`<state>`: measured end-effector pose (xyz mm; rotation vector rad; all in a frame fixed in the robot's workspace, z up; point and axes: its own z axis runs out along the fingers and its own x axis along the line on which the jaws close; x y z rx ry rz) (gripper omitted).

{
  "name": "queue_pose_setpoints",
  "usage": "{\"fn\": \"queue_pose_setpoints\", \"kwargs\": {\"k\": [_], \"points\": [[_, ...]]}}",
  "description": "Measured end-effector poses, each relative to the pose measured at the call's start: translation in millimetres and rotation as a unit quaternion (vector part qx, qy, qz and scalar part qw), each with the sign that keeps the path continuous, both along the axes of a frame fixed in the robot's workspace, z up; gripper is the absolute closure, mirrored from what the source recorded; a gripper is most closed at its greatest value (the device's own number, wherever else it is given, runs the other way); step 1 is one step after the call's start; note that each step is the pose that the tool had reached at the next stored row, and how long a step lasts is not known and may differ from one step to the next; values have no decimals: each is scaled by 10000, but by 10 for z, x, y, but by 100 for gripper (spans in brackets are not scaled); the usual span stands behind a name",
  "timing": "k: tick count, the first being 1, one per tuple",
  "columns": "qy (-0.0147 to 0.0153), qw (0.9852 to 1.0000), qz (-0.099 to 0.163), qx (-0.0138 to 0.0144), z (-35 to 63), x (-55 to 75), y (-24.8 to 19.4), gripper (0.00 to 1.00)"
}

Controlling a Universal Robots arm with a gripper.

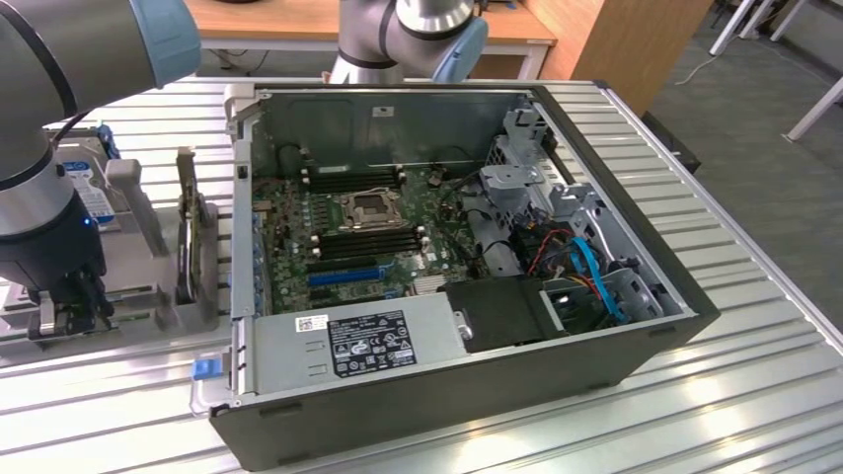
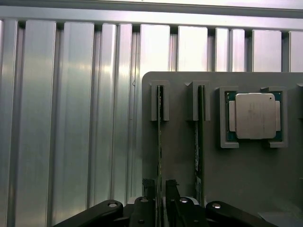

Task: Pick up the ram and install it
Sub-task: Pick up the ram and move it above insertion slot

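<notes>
The ram [image 2: 160, 132] is a thin green stick standing on edge in a slot of a grey holder [image 2: 180, 161]. A second such stick [image 2: 199, 142] stands in the neighbouring slot. My gripper [image 2: 160, 187] is low over the first stick and open, with one finger [image 2: 148, 191] on each side of its edge and a small gap showing to each. In the exterior view my gripper [image 1: 66, 311] hangs at the holder [image 1: 145, 296], at that view's left, beside the open computer case [image 1: 461, 395]. The motherboard [image 1: 296, 212] lies inside the case with black memory slots [image 1: 355, 245].
A square silver processor [image 2: 254, 116] sits in a recess of the holder beyond the second stick. The table is ribbed metal [image 2: 71, 118]. A power supply [image 1: 355, 341], a drive cage [image 1: 527, 188] and blue cables [image 1: 599, 281] crowd the case. A second arm [image 1: 409, 39] stands behind it.
</notes>
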<state>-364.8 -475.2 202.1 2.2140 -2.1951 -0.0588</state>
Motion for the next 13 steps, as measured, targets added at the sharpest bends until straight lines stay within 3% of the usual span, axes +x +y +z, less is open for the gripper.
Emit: {"fn": "queue_pose_setpoints", "kwargs": {"k": [2,3,13], "points": [[0,10000,0,0,0,0,0,78],[0,10000,0,0,0,0,0,85],[0,10000,0,0,0,0,0,86]]}}
